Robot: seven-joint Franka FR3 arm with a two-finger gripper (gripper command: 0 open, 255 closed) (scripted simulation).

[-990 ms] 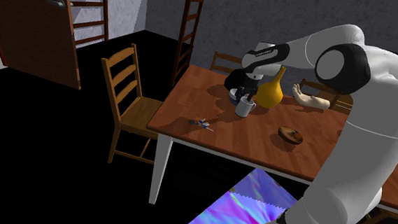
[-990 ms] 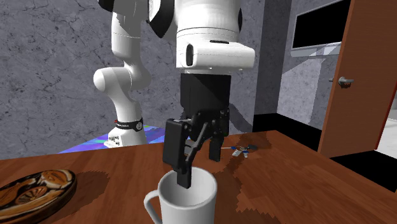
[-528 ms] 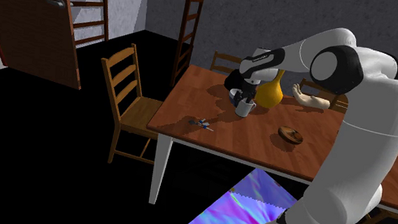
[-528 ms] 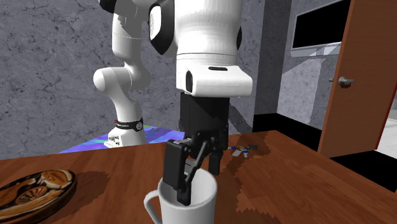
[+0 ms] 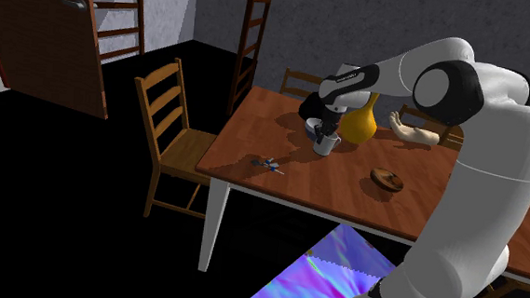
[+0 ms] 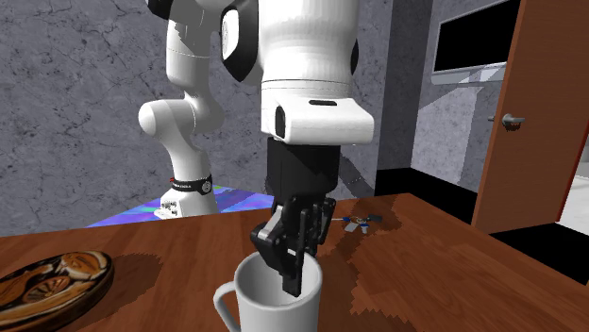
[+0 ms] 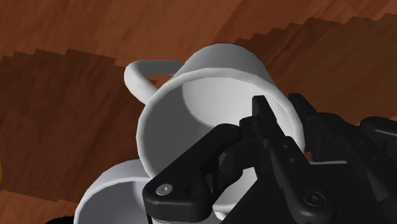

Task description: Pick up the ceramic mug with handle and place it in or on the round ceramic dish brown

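A plain white mug with a handle stands upright on the wooden table, beside a yellow vase. My black gripper reaches down from above and is shut on its rim. In the second exterior view the gripper pinches the mug's far wall, with the handle on that view's left. In the wrist view one finger is inside the mug and one outside, the gripper clasping the wall. The round brown dish lies on the table toward the stand and also shows as the dish at the second exterior view's left.
A yellow vase stands right behind the mug, and a skin-coloured hand-shaped object beyond it. A small blue thing lies near the table's front edge. A wooden chair stands at the table's side. A white rounded thing sits against the mug.
The gripper came down a little over the mug with its fingers apart, then closed them on the mug's wall. The mug has stayed where it stood.
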